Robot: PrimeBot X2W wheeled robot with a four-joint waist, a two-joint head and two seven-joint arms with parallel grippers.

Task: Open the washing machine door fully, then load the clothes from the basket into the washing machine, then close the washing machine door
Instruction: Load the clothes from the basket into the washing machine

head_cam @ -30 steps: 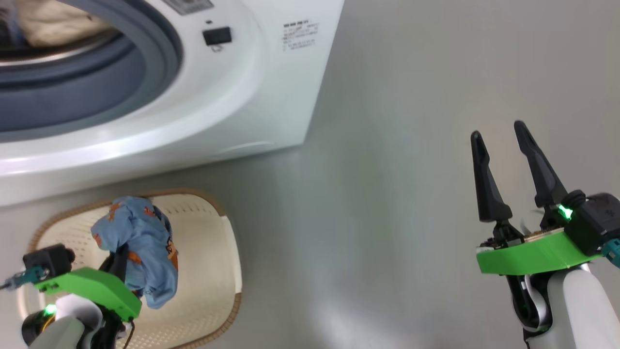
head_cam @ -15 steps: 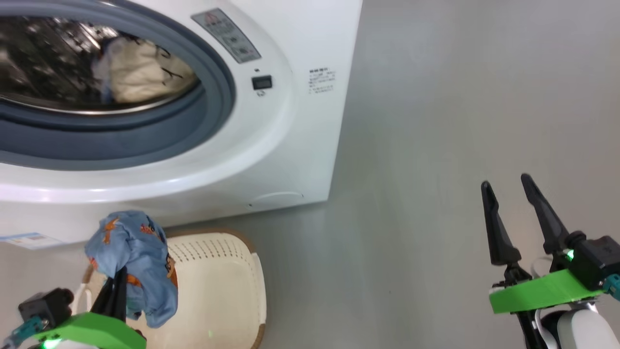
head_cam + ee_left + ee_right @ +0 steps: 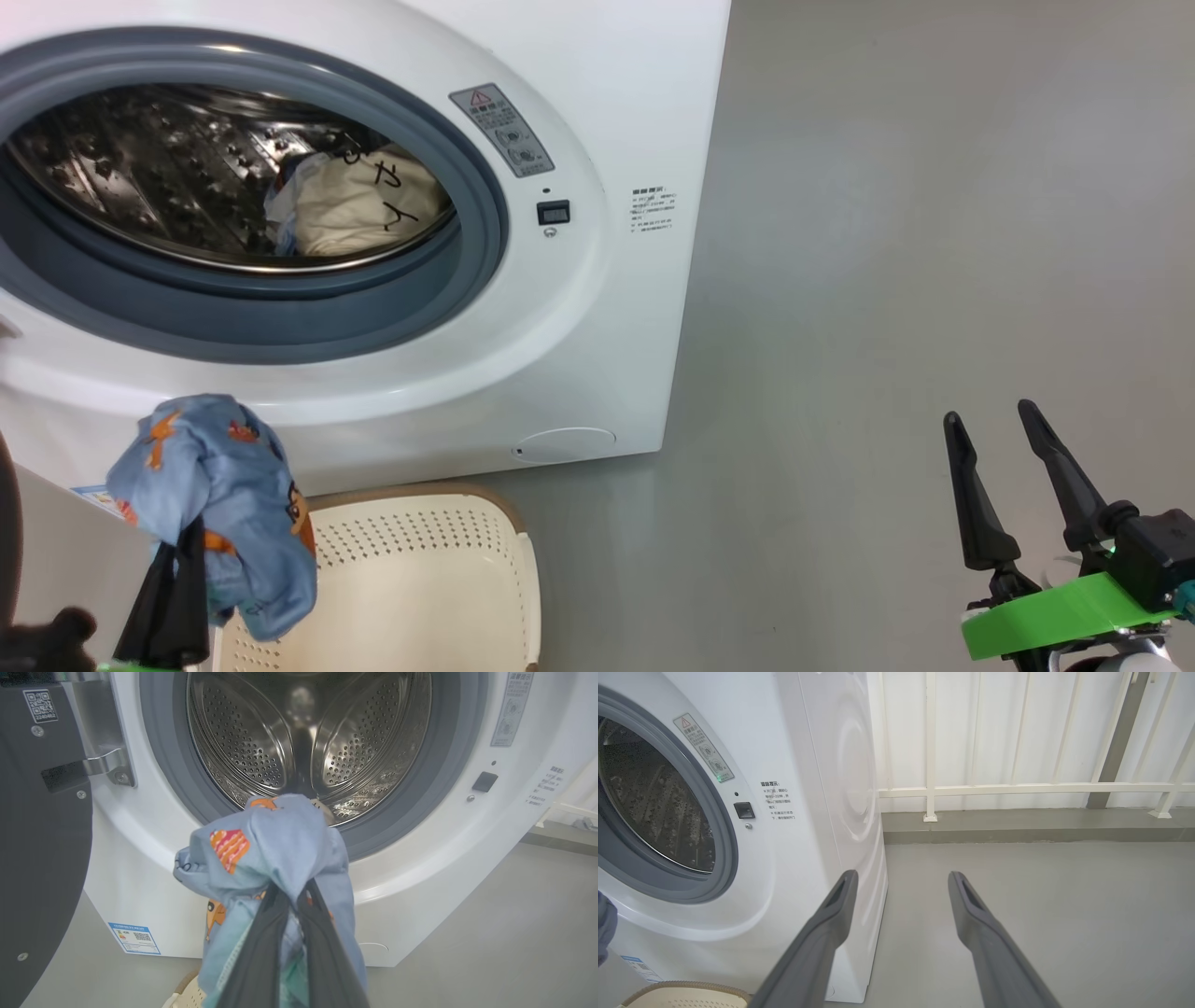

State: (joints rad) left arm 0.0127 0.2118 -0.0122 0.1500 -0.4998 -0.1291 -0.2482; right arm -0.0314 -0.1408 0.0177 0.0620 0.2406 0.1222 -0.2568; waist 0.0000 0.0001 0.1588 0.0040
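The white boxy front-loading washing machine (image 3: 616,327) stands with its mouth uncovered. Its round black-faced door (image 3: 42,858) is swung out on a steel hinge (image 3: 105,760) at the left side of that mouth. Inside the washer, ringed by the grey rubber gasket (image 3: 373,308), the perforated steel drum (image 3: 168,177) holds one cream garment with black marks (image 3: 364,205), lying low at the drum's right side. A pale fold beside it is too unclear to name.

On the grey floor (image 3: 887,233) just in front of the washer's base sits the small oval cream plastic basket with a brown rim (image 3: 420,493). The part of its inside that shows is plain perforated plastic.

The left gripper (image 3: 295,896) is clamped narrow on one light blue garment with orange print (image 3: 215,495). The cloth bunches over the fingertips and hangs in front of the washer's lower front, under the mouth and above the basket's left end.

The right gripper (image 3: 989,413) holds nothing, its two dark fingers spread wide, well apart from the washer, off its right front corner.

Count: two garments, one in the drum and one in the grip; one basket; one washer; two grippers. On the washer's front are one blue label sticker (image 3: 134,939) at lower left and one round filter cap (image 3: 565,441) at lower right.
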